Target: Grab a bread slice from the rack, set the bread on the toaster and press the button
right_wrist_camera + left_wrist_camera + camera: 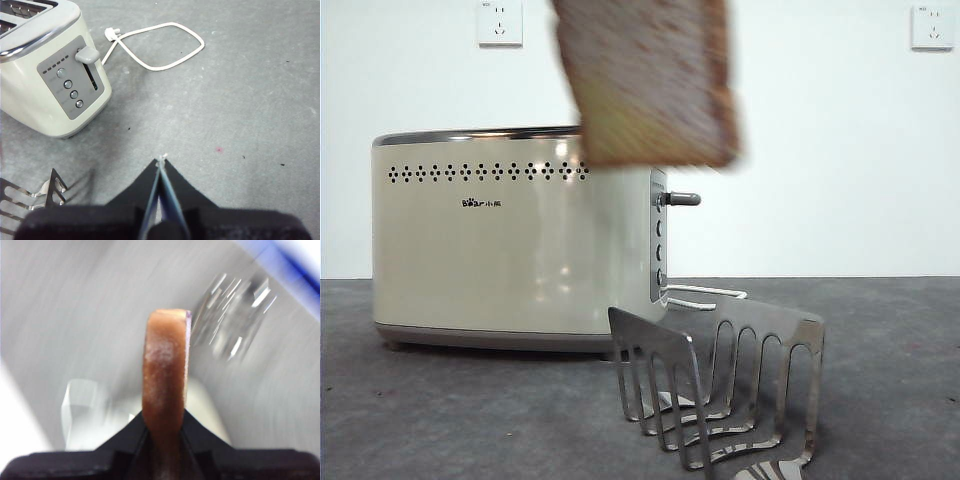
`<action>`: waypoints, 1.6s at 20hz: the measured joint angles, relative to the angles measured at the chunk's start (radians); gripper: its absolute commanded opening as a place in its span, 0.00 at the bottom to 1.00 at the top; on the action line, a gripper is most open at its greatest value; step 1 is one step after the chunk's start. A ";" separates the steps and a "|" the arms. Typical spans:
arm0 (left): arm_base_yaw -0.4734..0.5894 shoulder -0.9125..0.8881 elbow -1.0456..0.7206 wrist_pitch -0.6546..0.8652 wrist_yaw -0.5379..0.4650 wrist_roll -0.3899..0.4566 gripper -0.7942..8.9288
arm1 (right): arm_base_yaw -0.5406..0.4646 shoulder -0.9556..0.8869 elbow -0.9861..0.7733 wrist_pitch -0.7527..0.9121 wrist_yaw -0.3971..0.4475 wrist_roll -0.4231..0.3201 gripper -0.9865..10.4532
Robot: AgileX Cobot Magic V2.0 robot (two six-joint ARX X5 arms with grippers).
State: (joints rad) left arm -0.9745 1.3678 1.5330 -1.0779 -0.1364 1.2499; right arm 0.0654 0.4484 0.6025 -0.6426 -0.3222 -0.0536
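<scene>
1. The large cream-coloured toaster with a chrome rim (510,240) stands at the left of the grey worktop (880,380), slots upward, ready to be loaded.
2. The thick tan slice of bread with a brown crust (650,80) hangs on edge above the toaster's right end, clamped by the left hand (165,440), probably so it can drop straight in.
3. The short silver lever button (682,199) is up, unpressed.
4. The shiny steel toast rack (720,390) stands empty in front.
5. The right hand (161,170) waits, jaws together and holding nothing, over bare worktop near the toaster's panel end.
</scene>
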 measured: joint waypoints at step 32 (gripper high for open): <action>0.354 0.267 0.331 -0.213 -0.069 -0.155 0.07 | 0.000 0.000 0.000 -0.071 0.000 0.000 0.08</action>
State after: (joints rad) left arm -0.6205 1.6352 1.8641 -1.2911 -0.2058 1.0946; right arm 0.0654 0.4484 0.6025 -0.7132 -0.3222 -0.0532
